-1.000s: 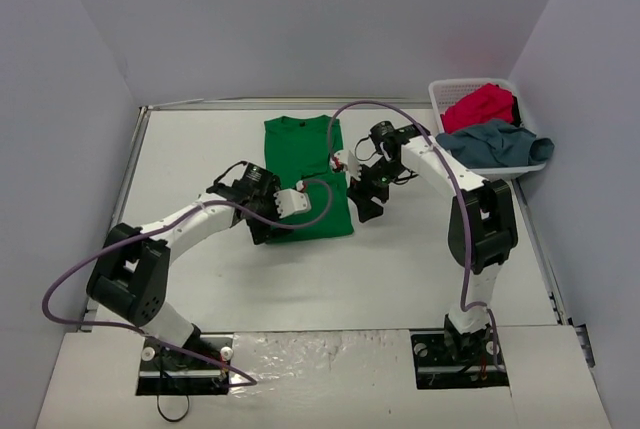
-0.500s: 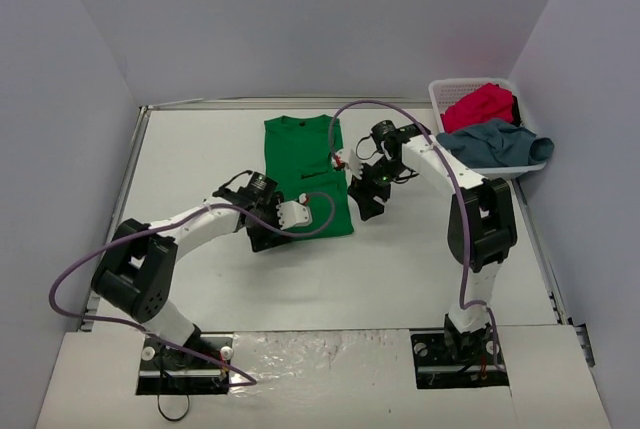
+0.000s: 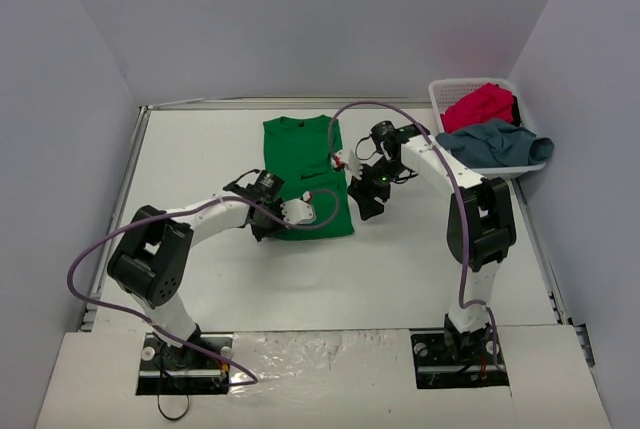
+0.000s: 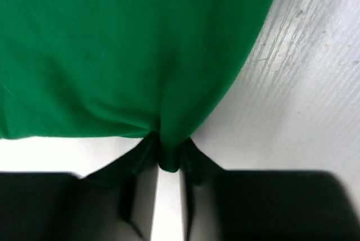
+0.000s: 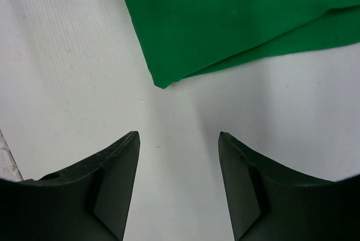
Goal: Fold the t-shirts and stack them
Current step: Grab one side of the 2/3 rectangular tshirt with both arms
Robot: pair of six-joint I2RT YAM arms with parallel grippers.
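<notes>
White table (image 3: 420, 269): we see our left gripper (image 4: 169, 157) clenched on the edge of the green shirt (image 3: 300, 154), our right gripper (image 5: 179, 151) released beside it.

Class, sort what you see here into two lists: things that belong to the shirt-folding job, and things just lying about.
Belongs to the job: green t-shirt, spread out; red t-shirt and grey-blue t-shirt, both bunched up.
Just lying about: white basket holding those two; table.
</notes>
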